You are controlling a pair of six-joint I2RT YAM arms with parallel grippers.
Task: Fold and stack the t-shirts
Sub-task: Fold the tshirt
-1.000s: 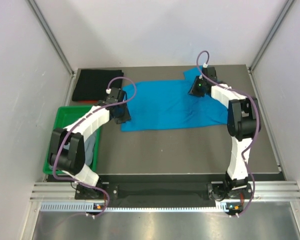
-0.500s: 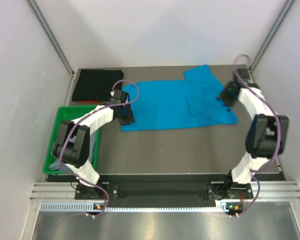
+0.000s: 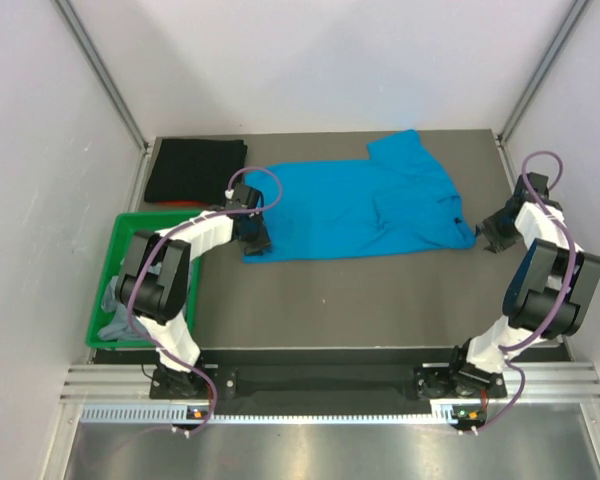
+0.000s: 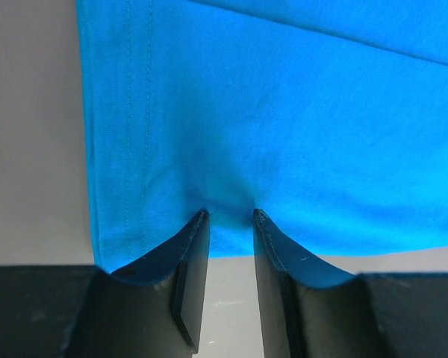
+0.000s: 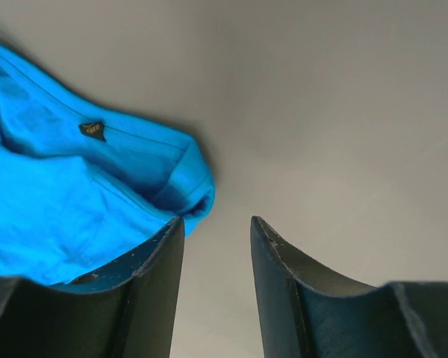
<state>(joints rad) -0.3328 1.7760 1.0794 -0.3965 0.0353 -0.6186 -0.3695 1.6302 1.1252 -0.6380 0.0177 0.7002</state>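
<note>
Holding my left end effector (image 4: 230,215) narrowly parted, I am resting its tips on the hem of the blue t-shirt (image 3: 350,210) without clamping it. My right end effector (image 5: 215,220) is hovering with its jaws apart and empty over the counter (image 3: 380,300), just beside the shirt's right edge. The shirt is lying spread mid-counter. The black t-shirt (image 3: 193,170) is sitting folded at the far left corner. The grey t-shirt (image 3: 113,302) is lying crumpled in the green bin (image 3: 130,222).

Two arms, white shells, black joints: left arm (image 3: 195,233) at 8 o'clock, right arm (image 3: 533,218) at 4 o'clock. Purple cable (image 3: 255,170) loops along each. Fingers (image 4: 190,283) black, tapering.
</note>
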